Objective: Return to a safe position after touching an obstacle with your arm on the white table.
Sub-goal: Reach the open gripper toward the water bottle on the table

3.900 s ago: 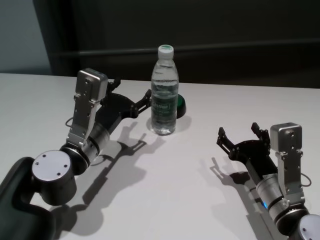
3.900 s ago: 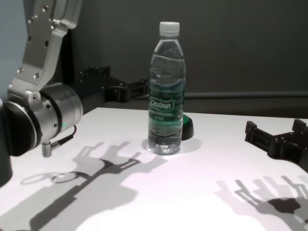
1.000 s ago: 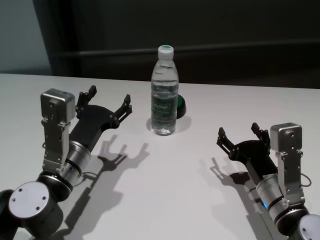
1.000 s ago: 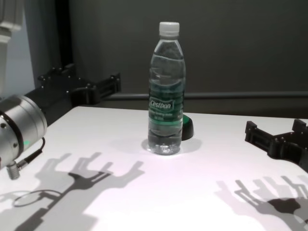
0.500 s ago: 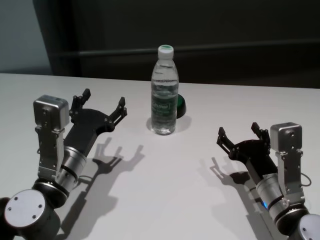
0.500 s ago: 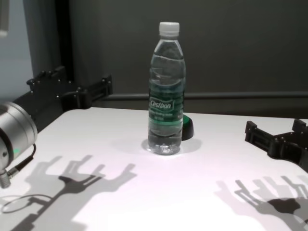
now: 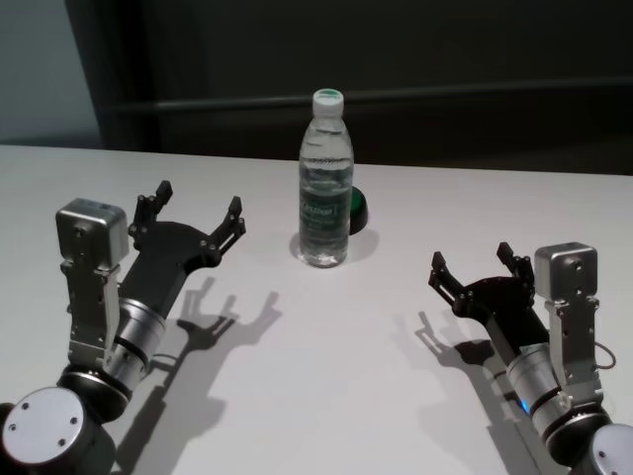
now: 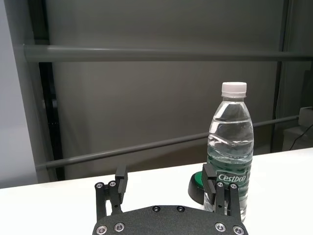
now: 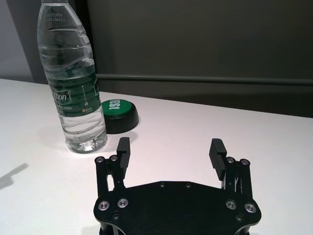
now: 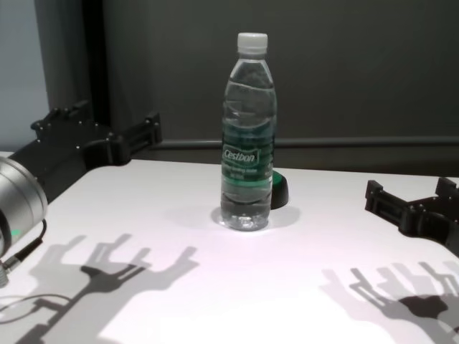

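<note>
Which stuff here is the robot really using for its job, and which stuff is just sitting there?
Part of the job:
- water bottle, standing upright, the obstacle
- white table it stands on
- left end effector, open, apart from the bottle

Just sitting there:
- green-topped button on the table behind the bottle
- right end effector, open, parked over the table's right side

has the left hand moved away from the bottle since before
Yes. The left hand has pulled back to the robot's left, away from the upright bottle, open and empty.
</note>
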